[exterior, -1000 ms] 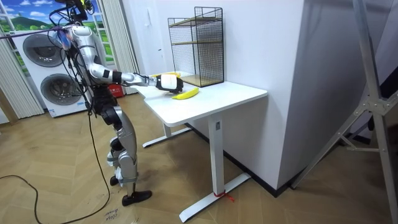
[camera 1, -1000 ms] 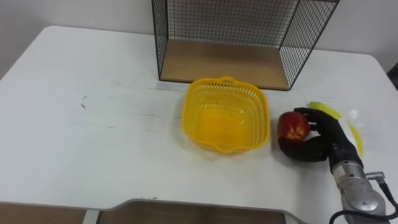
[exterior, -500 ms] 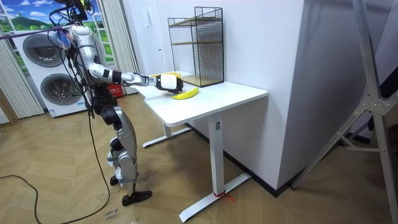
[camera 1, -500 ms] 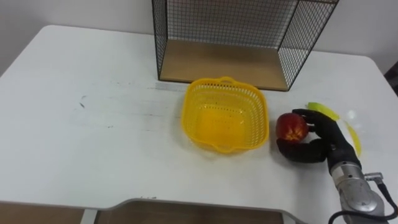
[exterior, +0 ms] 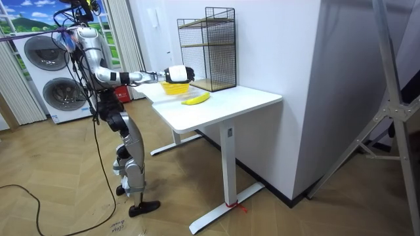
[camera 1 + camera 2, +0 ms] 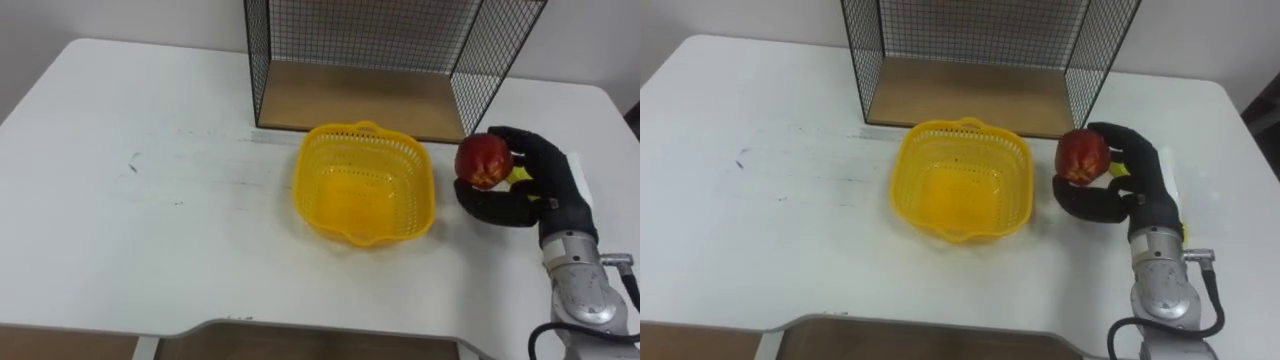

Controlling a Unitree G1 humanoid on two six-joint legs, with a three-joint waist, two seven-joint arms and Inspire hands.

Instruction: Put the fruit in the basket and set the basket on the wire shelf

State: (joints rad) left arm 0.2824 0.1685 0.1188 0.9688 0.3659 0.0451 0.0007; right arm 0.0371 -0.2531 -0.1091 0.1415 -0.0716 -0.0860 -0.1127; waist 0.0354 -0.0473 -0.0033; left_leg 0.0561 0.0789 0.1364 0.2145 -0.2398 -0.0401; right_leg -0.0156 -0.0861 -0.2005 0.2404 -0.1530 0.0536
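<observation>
At the middle of a white table (image 6: 120,220), a yellow basket (image 6: 318,150) sits just in front of a wire shelf (image 6: 360,100). Just right of the basket, a red fruit (image 6: 484,160) is held above the table, the robot's right hand (image 6: 540,185) curled round it.

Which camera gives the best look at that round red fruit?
The left eye view: the round red fruit is close, gripped in the black right hand. The right eye view matches; in the room view it is indistinct.
</observation>
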